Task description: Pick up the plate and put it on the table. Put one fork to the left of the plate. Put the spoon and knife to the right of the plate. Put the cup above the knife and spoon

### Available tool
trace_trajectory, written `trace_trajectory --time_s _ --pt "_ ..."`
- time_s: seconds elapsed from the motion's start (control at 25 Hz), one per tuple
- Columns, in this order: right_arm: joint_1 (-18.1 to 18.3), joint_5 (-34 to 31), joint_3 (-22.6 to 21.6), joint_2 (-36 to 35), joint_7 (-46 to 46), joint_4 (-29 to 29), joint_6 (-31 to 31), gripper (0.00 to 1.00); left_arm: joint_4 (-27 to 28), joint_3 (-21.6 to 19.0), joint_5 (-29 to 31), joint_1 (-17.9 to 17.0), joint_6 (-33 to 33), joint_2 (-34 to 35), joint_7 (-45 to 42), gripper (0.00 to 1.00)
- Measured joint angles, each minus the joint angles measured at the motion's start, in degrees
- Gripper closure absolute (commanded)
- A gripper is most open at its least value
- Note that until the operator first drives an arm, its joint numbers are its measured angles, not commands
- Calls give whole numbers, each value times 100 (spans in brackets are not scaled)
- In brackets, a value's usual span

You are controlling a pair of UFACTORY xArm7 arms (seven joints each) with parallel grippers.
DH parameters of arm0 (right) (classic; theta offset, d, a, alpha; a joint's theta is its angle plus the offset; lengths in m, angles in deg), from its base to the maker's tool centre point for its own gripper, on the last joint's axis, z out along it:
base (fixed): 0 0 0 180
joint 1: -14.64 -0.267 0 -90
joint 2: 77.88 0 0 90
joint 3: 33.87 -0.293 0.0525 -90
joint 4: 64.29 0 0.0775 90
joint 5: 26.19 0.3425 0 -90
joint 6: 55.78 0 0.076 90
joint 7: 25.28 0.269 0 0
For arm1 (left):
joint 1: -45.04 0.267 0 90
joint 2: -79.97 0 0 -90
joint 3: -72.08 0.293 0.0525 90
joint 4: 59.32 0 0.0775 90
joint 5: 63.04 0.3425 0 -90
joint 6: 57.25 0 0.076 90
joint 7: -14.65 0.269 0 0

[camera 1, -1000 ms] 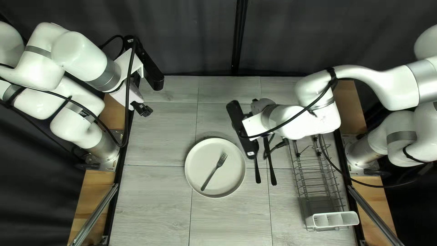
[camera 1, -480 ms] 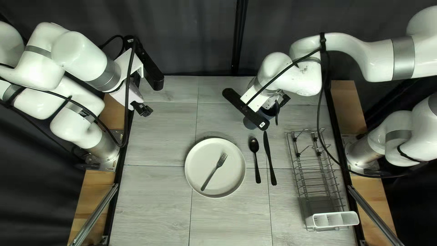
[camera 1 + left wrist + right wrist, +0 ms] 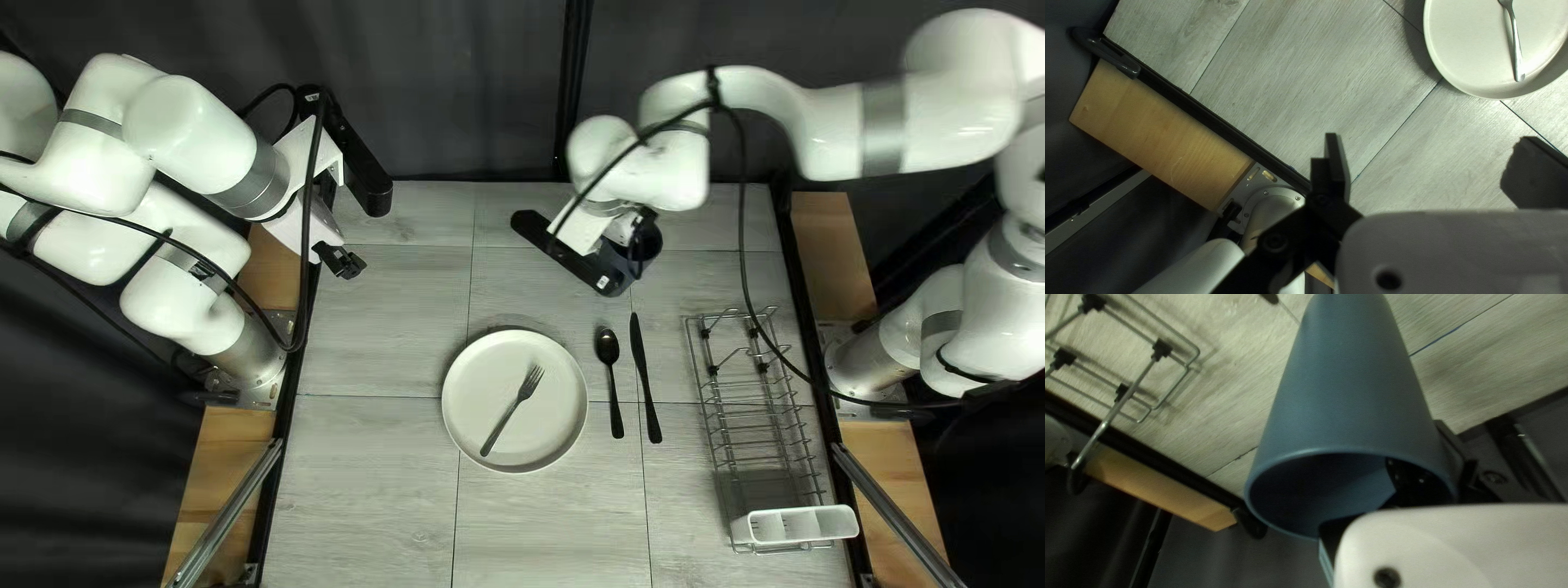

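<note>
A pale round plate [image 3: 482, 376] lies mid-table with a fork [image 3: 513, 408] across it; the left wrist view shows this plate [image 3: 1470, 45] and fork [image 3: 1515, 41] far ahead of the fingers. Right of the plate a black spoon [image 3: 609, 376] and a black knife [image 3: 643, 376] lie side by side. Beyond them my right gripper [image 3: 633, 237] hangs over the table, shut on a dark blue cup [image 3: 645, 249]. In the right wrist view the cup [image 3: 1347, 416] has its mouth toward the camera, its rim pinched by my gripper [image 3: 1425, 469]. My left gripper [image 3: 339, 260] [image 3: 1433, 171] stands open and empty near its base.
A wire dish rack [image 3: 751, 392] stands at the right, with a white cutlery holder [image 3: 792, 523] at its near end. The right wrist view shows a corner of the rack [image 3: 1147, 375] beside the cup. Wooden strips [image 3: 212, 457] border the table at both sides.
My right arm has lifted away from the rack and swung toward the far edge and leftward, carrying the cup. The spoon and knife are uncovered now. The left arm has stayed still.
</note>
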Motion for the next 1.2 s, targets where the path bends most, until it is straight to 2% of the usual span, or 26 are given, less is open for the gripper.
trace_trajectory --time_s 0.2,0.68,1.2 --pt "-39 -75 94 -409 417 293 -173 100 0 0 0 0 0 0 0 0" --pt "-112 -185 242 -727 1194 338 -62 100 0 0 0 0 0 0 0 0" --pt "-62 -173 284 -841 1270 259 92 100 0 0 0 0 0 0 0 0"
